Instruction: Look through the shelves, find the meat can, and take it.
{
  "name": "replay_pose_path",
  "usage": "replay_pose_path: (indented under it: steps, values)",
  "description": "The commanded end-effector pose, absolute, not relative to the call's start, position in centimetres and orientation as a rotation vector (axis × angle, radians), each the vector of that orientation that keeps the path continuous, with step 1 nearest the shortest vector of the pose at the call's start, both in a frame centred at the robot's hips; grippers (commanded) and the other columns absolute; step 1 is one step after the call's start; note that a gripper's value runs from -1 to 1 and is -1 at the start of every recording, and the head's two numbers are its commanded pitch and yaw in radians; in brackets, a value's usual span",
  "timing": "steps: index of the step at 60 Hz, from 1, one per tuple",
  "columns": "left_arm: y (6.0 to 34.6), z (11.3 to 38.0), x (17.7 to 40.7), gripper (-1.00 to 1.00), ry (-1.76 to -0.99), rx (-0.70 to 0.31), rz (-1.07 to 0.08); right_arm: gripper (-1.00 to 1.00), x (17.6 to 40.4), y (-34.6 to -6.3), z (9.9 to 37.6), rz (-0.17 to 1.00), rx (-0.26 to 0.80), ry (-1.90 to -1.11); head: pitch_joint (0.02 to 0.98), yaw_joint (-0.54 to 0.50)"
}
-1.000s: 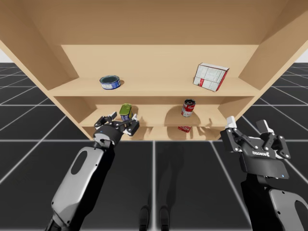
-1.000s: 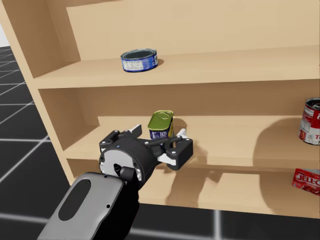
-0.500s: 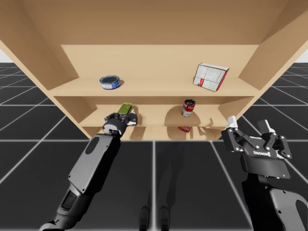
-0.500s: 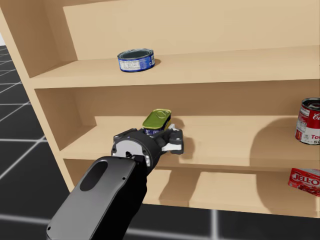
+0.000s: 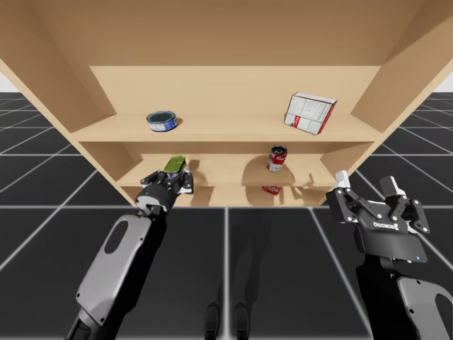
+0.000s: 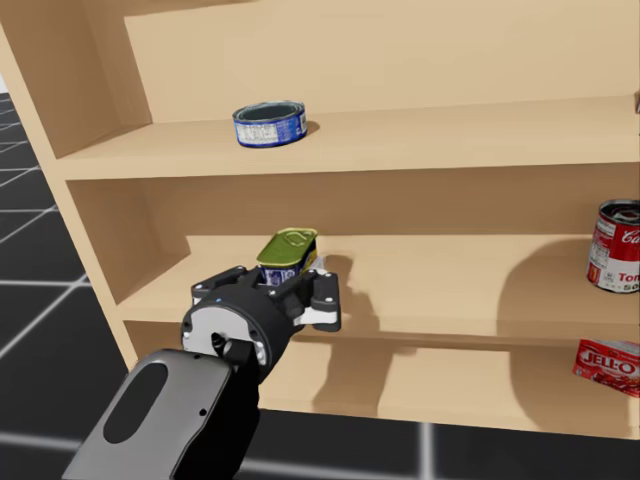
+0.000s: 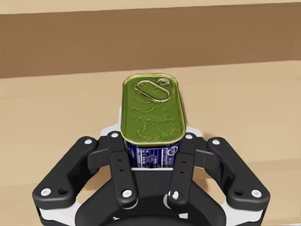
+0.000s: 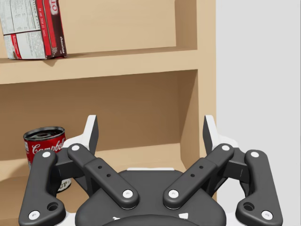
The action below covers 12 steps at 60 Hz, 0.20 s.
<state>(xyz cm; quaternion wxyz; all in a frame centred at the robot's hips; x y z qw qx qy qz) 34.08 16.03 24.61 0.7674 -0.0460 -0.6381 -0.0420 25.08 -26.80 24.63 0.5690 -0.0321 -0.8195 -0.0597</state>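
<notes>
- The robot's left gripper (image 7: 151, 151) is clamped on the meat can (image 7: 151, 110). One black finger presses each long side of the can.
- The meat can is oblong with rounded corners. It has a green-gold lid with an oval pull tab, and a dark blue label with white print wraps the body.
- In the head view the meat can (image 6: 288, 250) sits in the left gripper (image 6: 292, 296) over the front of the middle shelf (image 6: 450, 300), near its left end. It is tilted rather than upright. I cannot tell whether its base touches the board.
- The high view shows the left gripper (image 5: 172, 180) and the meat can (image 5: 174, 164) at that same spot.
- A low round blue can (image 5: 161, 120) with a pale label band stands on the upper shelf (image 5: 226, 132), above and slightly left of the meat can.
- A white and red box (image 5: 309, 112) stands on the upper shelf toward the right.
- A red and white round can (image 5: 277, 159) stands on the middle shelf, well apart from the meat can.
- A small red box (image 5: 271, 189) with white lettering lies on the board below it.
- The right gripper (image 5: 365, 183) hangs in front of the shelves' right side, its fingers spread wide with nothing between them.
</notes>
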Motion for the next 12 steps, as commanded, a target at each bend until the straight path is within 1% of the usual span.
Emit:
replay_pose_path:
  steps: [1, 12]
  values:
    - [15.4, 27.3, 31.4, 1.0, -1.457, -0.166, -0.243, -1.0, 25.1, -26.9, 24.6, -0.141, -0.077, -1.925, 0.526, 0.21]
    - [16.9, 27.7, 27.9, 1.0, -1.457, -0.155, -0.286, -1.0, 25.1, -26.8, 24.6, -0.134, -0.081, -1.923, 0.528, 0.22]
